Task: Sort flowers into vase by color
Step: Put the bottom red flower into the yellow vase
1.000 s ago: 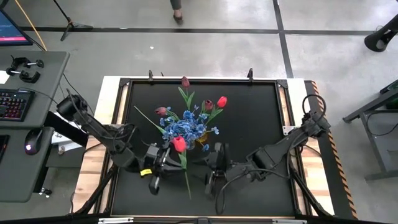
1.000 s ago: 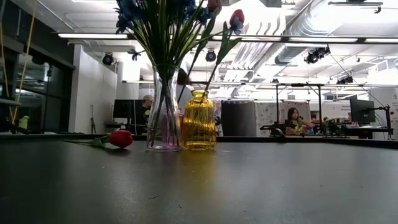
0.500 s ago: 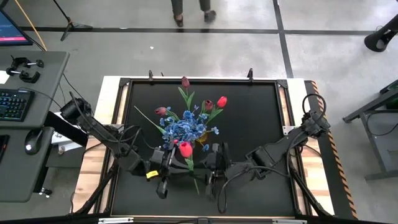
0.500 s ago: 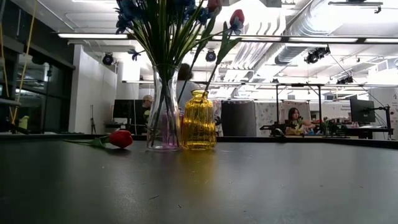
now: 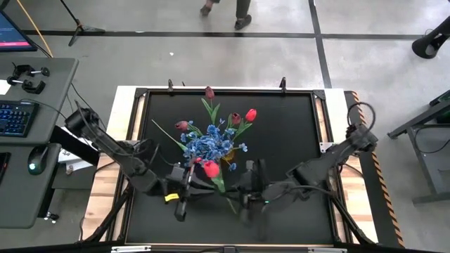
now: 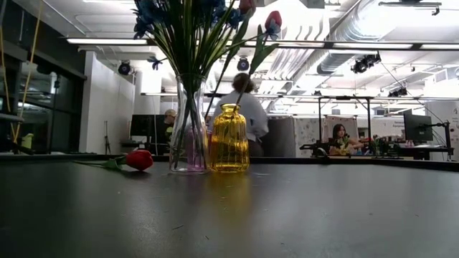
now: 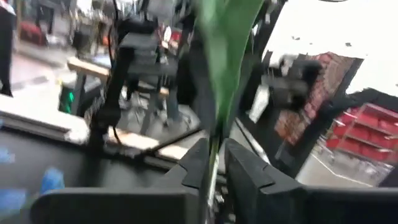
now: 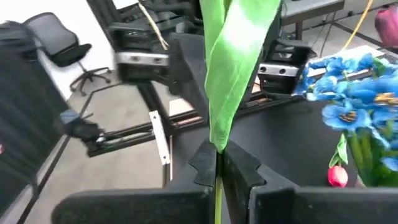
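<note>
The red tulip [image 5: 209, 169] on a thin green stem with a broad leaf [image 8: 233, 68] sits between my two grippers, near the table's near edge. My left gripper [image 5: 191, 185] is shut on its stem from the left. My right gripper [image 5: 236, 191] is shut on the stem from the right. A clear vase [image 6: 188, 136] holds the blue blossoms [image 5: 207, 144]. The yellow vase [image 6: 229, 140] beside it holds one red tulip. Another red tulip [image 6: 140, 159] lies on its side on the table, left of the vases. My left gripper pinches the red tulip's thin stem [image 7: 211, 163] between its two fingers, below the leaf. The fingers [image 7: 198, 167] lie across the stem and come level from the table's left. My right gripper pinches the same stem [image 8: 217, 177] just below the leaf's base, fingers [image 8: 204, 163] across it, coming from the table's right. The leaf rises beyond the fingers.
The two vases stand close together at the table's middle, just beyond the held tulip. A raised frame [image 5: 133, 140] runs round the black tabletop. A person [image 6: 247, 118] walks through the room behind the table. A desk with a keyboard [image 5: 14, 116] stands to the left.
My left gripper has carried the red tulip a little toward the table's right, and the stem's free end has swung in from the near edge. My right gripper has stayed about where it was, and the stem has come to it. A person has walked across behind the table.
</note>
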Motion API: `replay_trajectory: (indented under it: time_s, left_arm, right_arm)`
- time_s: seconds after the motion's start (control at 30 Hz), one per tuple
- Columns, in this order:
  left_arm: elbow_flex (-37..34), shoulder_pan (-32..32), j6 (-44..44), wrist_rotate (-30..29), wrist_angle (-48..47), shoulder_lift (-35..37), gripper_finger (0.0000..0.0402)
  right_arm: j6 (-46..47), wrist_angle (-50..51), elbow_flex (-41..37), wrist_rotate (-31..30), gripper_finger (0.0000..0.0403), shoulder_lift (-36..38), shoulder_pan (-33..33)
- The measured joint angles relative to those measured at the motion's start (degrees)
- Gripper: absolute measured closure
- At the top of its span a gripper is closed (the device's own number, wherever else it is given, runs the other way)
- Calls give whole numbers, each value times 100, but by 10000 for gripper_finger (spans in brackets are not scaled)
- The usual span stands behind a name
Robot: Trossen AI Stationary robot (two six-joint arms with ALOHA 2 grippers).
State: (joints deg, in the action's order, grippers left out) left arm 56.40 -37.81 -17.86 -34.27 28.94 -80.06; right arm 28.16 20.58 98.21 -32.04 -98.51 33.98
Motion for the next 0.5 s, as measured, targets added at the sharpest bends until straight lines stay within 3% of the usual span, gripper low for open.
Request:
replay_trajectory:
  time_s: [0.2, 0.33, 0.5]
  left_arm:
    - [0, -99, -1189, -12, -1969, 600, 302]
    - [-78, -517, -2193, -153, -2962, 709, 275]
    - [-834, -1356, -3127, -1658, -1923, 467, 271]
  right_arm:
    - [48, 832, 2, -363, 402, 530, 259]
    - [830, 2236, -7, -1295, 402, 1000, 700]
    - [3134, 3826, -772, -2551, 402, 1600, 1504]
